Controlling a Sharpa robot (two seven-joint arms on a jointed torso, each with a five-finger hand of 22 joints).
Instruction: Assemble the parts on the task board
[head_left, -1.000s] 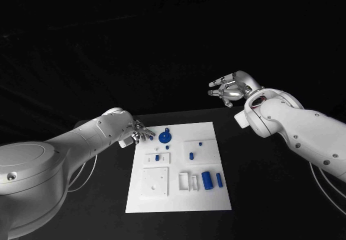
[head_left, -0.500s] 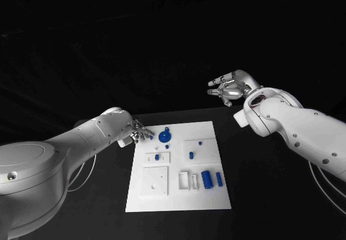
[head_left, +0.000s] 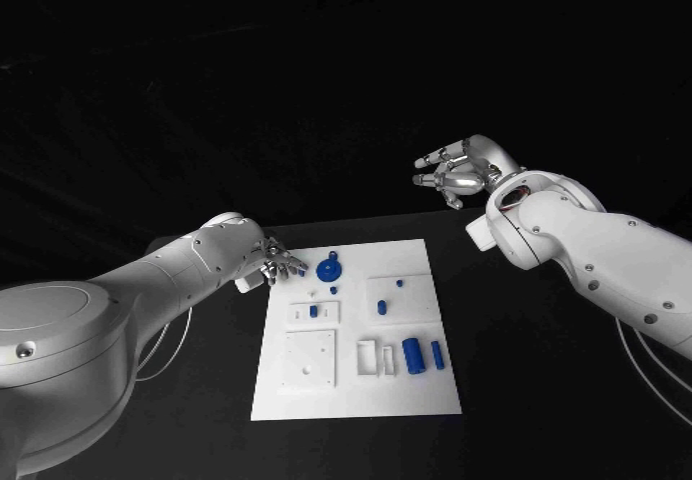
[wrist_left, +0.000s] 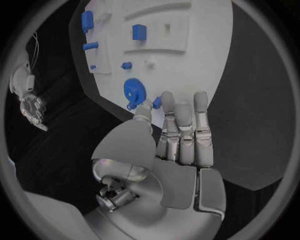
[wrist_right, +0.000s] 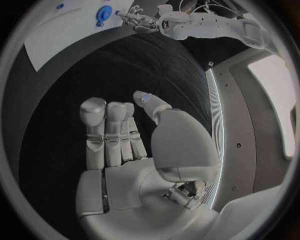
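Observation:
The white task board (head_left: 361, 385) lies in the middle of the black table. A blue gear (head_left: 330, 270) sits near its far left corner, also seen as gear (wrist_left: 132, 91). Small blue pegs (head_left: 382, 307) stand in the middle blocks, and two blue cylinders (head_left: 413, 356) lie lower right. My left hand (head_left: 278, 262) hovers at the board's far left edge beside the gear, fingers nearly straight. A small blue piece (wrist_left: 156, 102) shows between its thumb and fingertips (wrist_left: 167, 100); I cannot tell if it is pinched. My right hand (head_left: 457, 172) is raised high beyond the far right corner, holding nothing.
White raised blocks (head_left: 310, 362) with slots and holes stand on the board's near half. Black table (head_left: 534, 340) lies bare on both sides of the board. The right forearm (head_left: 606, 260) slants over the table's right side.
My left hand has stayed in place beside the gear. The right hand has not moved. The parts on the board have not moved.

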